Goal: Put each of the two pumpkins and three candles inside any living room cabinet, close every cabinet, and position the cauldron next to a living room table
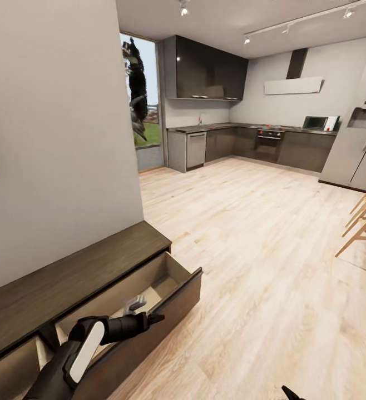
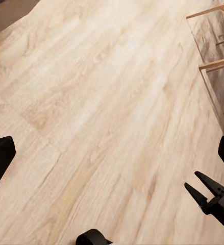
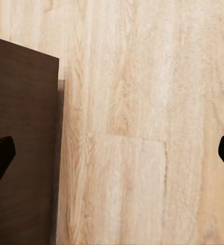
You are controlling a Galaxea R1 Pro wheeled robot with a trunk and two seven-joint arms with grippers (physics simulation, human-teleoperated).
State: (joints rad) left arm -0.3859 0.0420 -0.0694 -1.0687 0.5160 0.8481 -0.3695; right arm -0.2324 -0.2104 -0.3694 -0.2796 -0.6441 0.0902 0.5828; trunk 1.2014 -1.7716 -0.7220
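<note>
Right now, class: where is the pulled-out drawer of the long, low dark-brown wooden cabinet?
In the head view, the open drawer sits lower left, jutting from the cabinet against the grey wall onto the pale wood floor, with the left gripper just above its front.

The cabinet [image 1: 77,272] is matt dark-brown wood with pale beige insides; the floor [image 1: 250,250] is light, grained wood, faintly glossy.

Pale wood floor [image 1: 250,250] filled the frame's centre. A grey wall [image 1: 55,128] stood at left, a tall window [image 1: 141,100] beyond it. Dark kitchen units [image 1: 250,141] lined the far wall, track lights [image 1: 294,19] overhead, a fridge [image 1: 355,139] at right.
</note>
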